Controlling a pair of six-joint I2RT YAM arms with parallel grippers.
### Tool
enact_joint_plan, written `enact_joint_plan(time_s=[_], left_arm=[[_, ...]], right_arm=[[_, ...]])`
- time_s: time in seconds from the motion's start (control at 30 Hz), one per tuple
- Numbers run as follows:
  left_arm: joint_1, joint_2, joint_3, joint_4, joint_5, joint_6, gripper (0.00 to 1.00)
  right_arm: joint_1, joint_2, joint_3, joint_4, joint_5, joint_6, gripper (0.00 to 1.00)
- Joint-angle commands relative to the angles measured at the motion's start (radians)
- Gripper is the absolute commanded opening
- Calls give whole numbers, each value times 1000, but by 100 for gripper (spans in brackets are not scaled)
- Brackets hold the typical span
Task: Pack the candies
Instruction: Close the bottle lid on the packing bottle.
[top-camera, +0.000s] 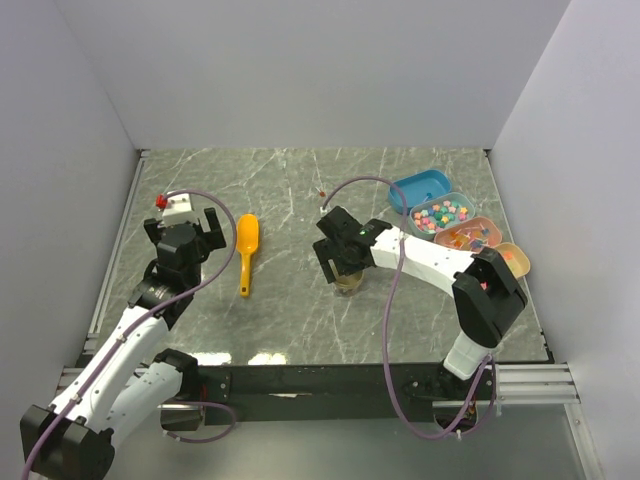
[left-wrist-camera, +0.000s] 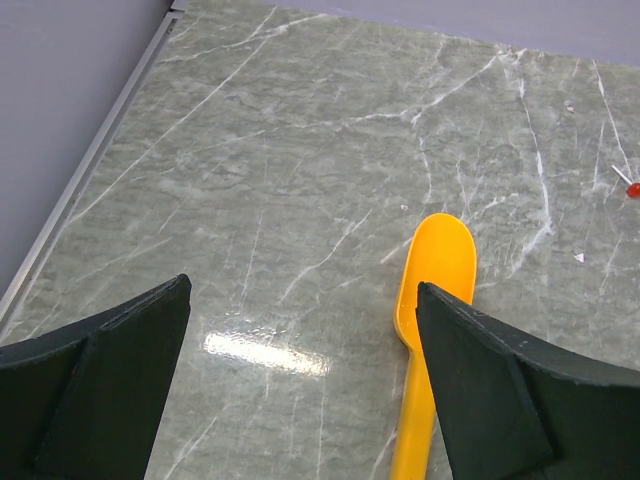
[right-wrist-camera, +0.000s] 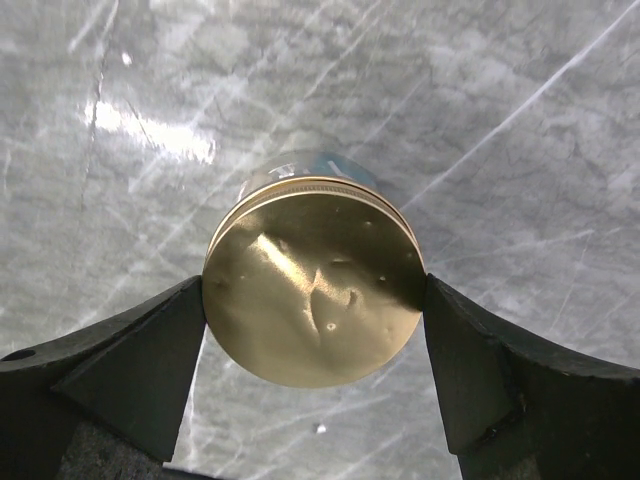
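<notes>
I saw a yellow scoop (top-camera: 246, 250) lying on the marble table (top-camera: 290, 190), a gold-lidded jar (right-wrist-camera: 315, 300) standing mid-table, and tubs of pastel sweets (top-camera: 443, 213) and orange-red sweets (top-camera: 468, 235) by the right edge.

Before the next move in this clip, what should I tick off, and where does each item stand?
1. Right end effector gripping the gold lid: ok, both fingers touch its rim.
2. Jar standing on the table: ok.
3. Lid loosened or tight: cannot tell.
4. Left end effector open and empty: ok.
5. Orange scoop lying free, ungripped: ok.
6. Jar contents: cannot tell, since the lid hides them.
</notes>
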Motion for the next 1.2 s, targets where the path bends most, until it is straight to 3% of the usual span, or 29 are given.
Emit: enact_joint_plan(time_s=[0.0,0.37,0.87,1.0,1.17], left_arm=[[-5,-24,0,42,-18,11,99],[-5,-24,-1,43,-11,11,99],[-5,-26,-1,43,-13,6,99],[-5,-26,0,43,-13,8,99],[-6,-27,-1,43,-11,8,99]], right_arm=[[1,28,-72,89,45,12,69],[1,18,0,14,36,-16,70],[-3,-15,-130,152,73,42,72],[-3,-31,-144,153,96,58,75],[-2,-43,-138,144,101,67,91]])
